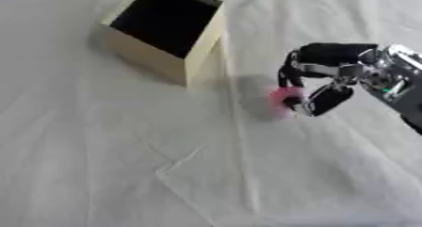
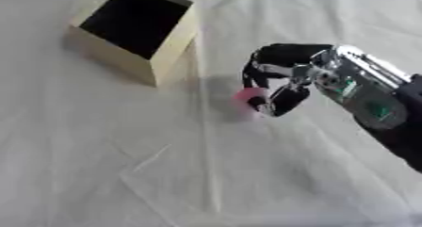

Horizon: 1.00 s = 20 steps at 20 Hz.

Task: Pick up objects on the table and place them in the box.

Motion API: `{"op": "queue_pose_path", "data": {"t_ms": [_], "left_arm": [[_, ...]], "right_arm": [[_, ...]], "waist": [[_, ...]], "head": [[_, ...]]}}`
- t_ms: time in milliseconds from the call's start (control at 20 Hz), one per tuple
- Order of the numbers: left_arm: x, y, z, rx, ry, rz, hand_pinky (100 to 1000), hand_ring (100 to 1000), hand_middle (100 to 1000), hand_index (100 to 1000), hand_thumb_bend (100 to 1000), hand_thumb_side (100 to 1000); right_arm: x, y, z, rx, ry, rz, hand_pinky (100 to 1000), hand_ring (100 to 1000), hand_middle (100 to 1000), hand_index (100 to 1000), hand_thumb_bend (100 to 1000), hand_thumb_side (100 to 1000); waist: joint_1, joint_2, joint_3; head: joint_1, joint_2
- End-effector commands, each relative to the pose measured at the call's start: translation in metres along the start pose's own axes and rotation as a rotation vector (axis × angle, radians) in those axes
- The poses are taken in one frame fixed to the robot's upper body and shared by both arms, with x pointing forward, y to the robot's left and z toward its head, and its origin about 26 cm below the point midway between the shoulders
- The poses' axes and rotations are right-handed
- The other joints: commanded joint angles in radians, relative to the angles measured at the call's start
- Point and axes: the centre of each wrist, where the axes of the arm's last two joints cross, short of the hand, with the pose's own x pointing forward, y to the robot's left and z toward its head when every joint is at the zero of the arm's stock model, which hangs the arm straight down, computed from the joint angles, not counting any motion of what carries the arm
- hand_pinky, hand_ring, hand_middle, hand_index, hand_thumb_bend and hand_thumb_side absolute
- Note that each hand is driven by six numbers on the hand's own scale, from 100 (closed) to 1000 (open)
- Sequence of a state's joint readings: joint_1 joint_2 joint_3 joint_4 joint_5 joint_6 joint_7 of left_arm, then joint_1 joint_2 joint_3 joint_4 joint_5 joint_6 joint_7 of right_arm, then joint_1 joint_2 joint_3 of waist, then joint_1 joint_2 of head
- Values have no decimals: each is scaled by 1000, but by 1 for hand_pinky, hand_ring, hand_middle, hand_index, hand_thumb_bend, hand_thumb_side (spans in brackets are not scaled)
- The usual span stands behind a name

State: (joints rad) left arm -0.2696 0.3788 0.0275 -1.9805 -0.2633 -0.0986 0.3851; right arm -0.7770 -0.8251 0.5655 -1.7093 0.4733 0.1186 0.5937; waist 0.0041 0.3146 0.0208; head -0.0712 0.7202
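A small pink object (image 1: 283, 98) sits just right of the box, with my right hand (image 1: 326, 82) reaching in from the right edge and its fingers and thumb curled round it. Much of the pink thing is hidden behind the fingers, and I cannot tell whether it rests on the cloth or is lifted off it. The box (image 1: 191, 47) is pale wood with a dark open inside, standing at the upper left and tilted toward me. My left hand shows in neither view.
A white, wrinkled cloth (image 1: 99, 150) covers the whole table. A long crease runs down from the box's right corner toward the near edge.
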Motion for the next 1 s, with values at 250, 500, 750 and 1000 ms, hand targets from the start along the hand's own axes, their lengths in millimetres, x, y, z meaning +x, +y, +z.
{"op": "queue_pose_path", "data": {"t_ms": [250, 500, 750, 1000], "left_arm": [[5, 3, -4, -7, -28, -9, 558, 710, 725, 868, 100, 697], [6, 3, -5, -9, -31, -9, 558, 710, 725, 868, 100, 696], [7, 2, -7, -14, -36, -4, 558, 710, 725, 869, 100, 695], [9, 0, -8, -22, -44, 6, 558, 711, 726, 869, 100, 696]], "right_arm": [[9, -46, 19, -147, 21, -1, 668, 534, 334, 556, 100, 100], [16, -76, 12, -258, 22, 15, 662, 514, 316, 542, 100, 100], [22, -109, -10, -343, -17, 54, 666, 510, 316, 543, 100, 100], [26, -138, -48, -415, -47, 59, 671, 504, 311, 544, 100, 100]], "waist": [[-2, -22, 3], [-3, -23, 11], [-4, -21, 25], [-5, -20, 43]], "head": [[3, -1], [-3, -9], [-17, -23], [-39, -30]]}}
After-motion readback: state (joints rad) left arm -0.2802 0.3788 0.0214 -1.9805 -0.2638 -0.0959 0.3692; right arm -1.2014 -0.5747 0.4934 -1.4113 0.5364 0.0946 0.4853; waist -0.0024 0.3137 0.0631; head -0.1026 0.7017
